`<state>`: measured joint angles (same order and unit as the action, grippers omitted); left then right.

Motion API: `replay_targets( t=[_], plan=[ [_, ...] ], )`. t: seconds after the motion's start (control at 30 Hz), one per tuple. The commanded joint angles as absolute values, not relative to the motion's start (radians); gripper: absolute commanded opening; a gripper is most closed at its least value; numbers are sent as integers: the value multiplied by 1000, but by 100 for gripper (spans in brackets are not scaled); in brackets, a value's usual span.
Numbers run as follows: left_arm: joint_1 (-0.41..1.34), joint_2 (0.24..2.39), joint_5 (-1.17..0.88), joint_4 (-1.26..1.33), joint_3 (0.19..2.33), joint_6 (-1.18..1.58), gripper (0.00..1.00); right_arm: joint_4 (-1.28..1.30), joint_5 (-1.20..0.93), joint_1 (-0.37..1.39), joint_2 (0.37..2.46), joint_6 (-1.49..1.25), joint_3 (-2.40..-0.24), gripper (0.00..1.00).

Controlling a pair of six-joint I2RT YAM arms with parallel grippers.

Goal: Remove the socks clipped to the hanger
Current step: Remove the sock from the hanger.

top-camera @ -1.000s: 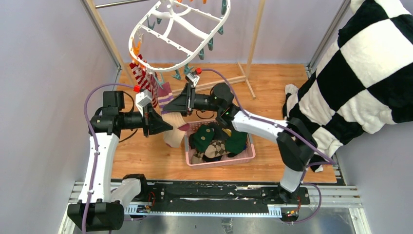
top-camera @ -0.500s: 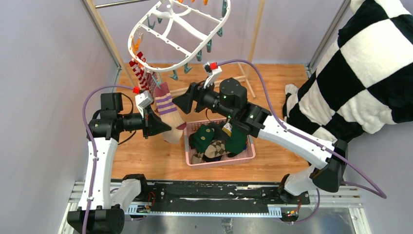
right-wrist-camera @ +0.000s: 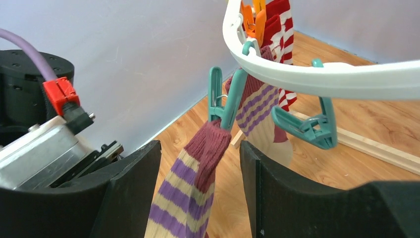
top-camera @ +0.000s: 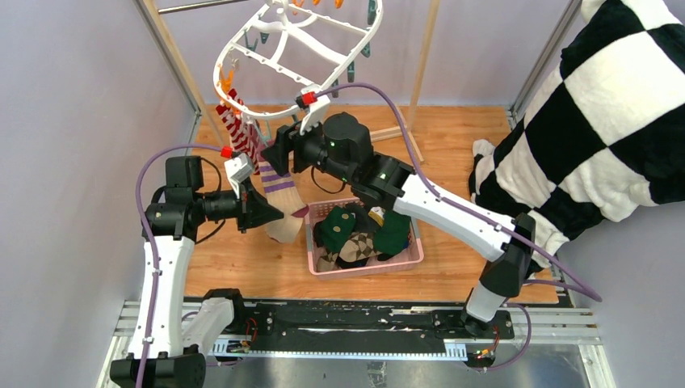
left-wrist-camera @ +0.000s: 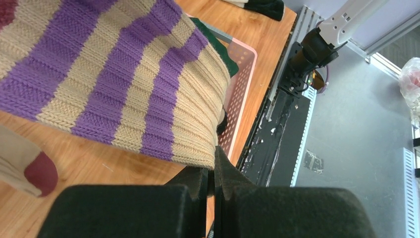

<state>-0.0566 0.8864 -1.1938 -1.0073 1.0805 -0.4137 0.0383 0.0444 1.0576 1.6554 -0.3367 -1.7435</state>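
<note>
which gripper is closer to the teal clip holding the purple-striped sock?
Right. The right gripper sits open just below the teal clip, jaws either side of the purple-striped sock; the left gripper is shut on that sock lower down.

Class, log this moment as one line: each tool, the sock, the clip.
left tool: shut on striped sock | right tool: open, at its cuff | teal clip: gripping cuff on hanger

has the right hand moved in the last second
Yes. In the top view the right hand went away from the pink basket, up-left toward the hanger, straddling the purple-striped sock.
</note>
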Motion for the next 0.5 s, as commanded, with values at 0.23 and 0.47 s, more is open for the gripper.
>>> replay_targets(
  t=[0.23,0.47],
  plan=[
    [-40,870,-1171,-1015,1090,-404,0,115,87,1075,1802,-257,-1944,65],
    [-34,865,-1176,-1015,1101,-397,0,136,167,1079,1875,-163,-2055,64]
  ],
)
